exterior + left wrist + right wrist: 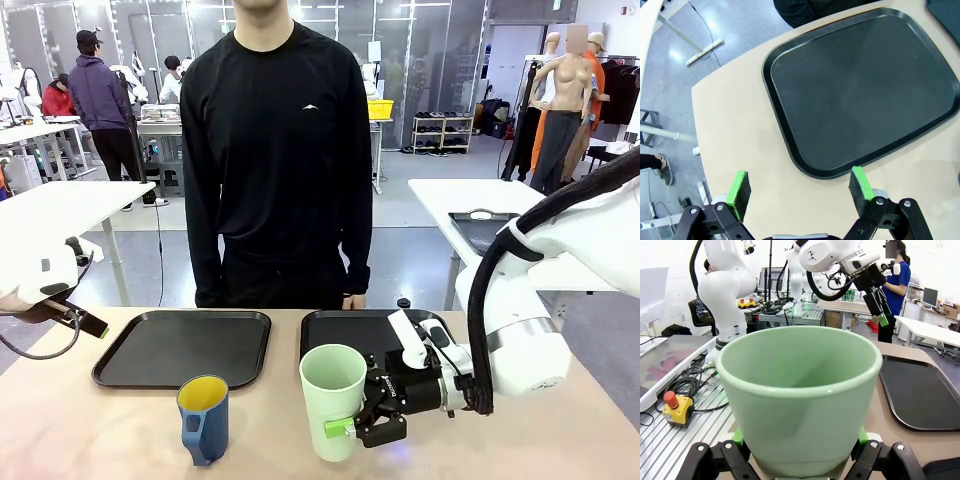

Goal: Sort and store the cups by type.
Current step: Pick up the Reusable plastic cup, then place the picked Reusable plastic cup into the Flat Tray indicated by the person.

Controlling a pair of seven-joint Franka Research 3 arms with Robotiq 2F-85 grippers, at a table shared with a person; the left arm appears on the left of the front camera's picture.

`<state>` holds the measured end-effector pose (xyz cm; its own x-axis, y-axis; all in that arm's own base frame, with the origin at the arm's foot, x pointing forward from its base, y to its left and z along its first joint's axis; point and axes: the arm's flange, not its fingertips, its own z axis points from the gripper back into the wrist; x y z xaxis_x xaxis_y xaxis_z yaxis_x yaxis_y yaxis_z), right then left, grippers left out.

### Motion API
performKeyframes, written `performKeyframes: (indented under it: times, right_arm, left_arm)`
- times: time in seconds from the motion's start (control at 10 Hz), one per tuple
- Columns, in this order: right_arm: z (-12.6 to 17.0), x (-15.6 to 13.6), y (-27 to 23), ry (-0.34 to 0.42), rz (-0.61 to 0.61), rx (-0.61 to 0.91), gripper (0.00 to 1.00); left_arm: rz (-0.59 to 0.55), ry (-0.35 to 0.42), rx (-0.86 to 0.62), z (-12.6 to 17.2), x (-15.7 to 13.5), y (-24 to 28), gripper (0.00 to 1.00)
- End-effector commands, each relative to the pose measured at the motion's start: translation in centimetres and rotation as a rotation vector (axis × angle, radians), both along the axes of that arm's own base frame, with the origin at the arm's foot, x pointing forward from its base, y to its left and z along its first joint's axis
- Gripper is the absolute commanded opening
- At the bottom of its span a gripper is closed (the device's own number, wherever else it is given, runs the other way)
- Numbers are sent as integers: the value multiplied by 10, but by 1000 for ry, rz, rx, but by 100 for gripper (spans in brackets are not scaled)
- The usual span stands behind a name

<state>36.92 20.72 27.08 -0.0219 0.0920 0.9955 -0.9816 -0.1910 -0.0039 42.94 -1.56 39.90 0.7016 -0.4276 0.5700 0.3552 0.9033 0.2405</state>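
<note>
The right hand (350,425) clamps the tumbler (333,385) low down; lifted, it could tip. The left hand (799,187) stands wide.

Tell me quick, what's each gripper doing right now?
Left gripper: open, holding nothing.
Right gripper: closed on the mint-green tumbler.

The left fingers (738,192) gape wide while the right fingers (340,428) grip sideways
</note>
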Motion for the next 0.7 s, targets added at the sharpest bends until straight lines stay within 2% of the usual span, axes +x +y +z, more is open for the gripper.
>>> performKeyframes:
  times: [0.0, 0.6]
  right_arm:
    - [0, 1, 2, 1, 5, 10, 43]
    - [0, 1, 2, 1, 5, 10, 43]
  left_arm:
    - [-2, -4, 5, 0, 0, 1, 100]
    - [-2, -4, 5, 0, 0, 1, 100]
